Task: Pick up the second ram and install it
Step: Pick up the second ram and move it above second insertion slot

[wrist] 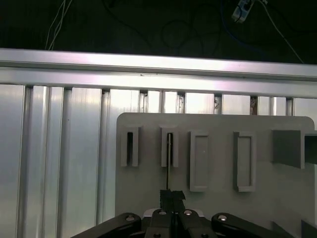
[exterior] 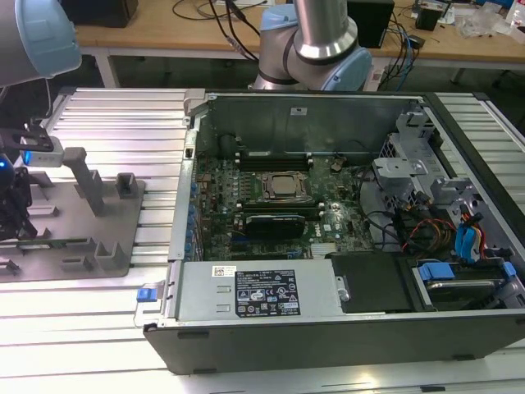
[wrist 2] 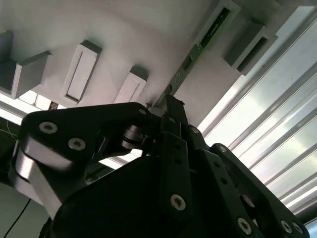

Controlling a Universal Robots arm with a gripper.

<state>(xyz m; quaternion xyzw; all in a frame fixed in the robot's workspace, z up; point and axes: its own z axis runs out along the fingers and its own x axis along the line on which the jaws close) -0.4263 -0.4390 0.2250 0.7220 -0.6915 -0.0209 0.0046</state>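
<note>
Hand [wrist: 172,196], black metal links with round bolt heads, sits low over a matte grey tray [wrist: 218,203] on the ribbed aluminium surface [wrist: 64,163]. Its 2 slim fingers are shut near the thin edge of the second ram [wrist 2: 196,51]. Ram is a flat green board standing on edge in the tray's narrow slotted blocks, 1 end by the fingers; open computer case [exterior: 303,111] well apart, toward the exterior view's right.

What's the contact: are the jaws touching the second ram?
Not touching. The second wrist view shows the second ram just beyond the closed jaws of the gripper.
</note>
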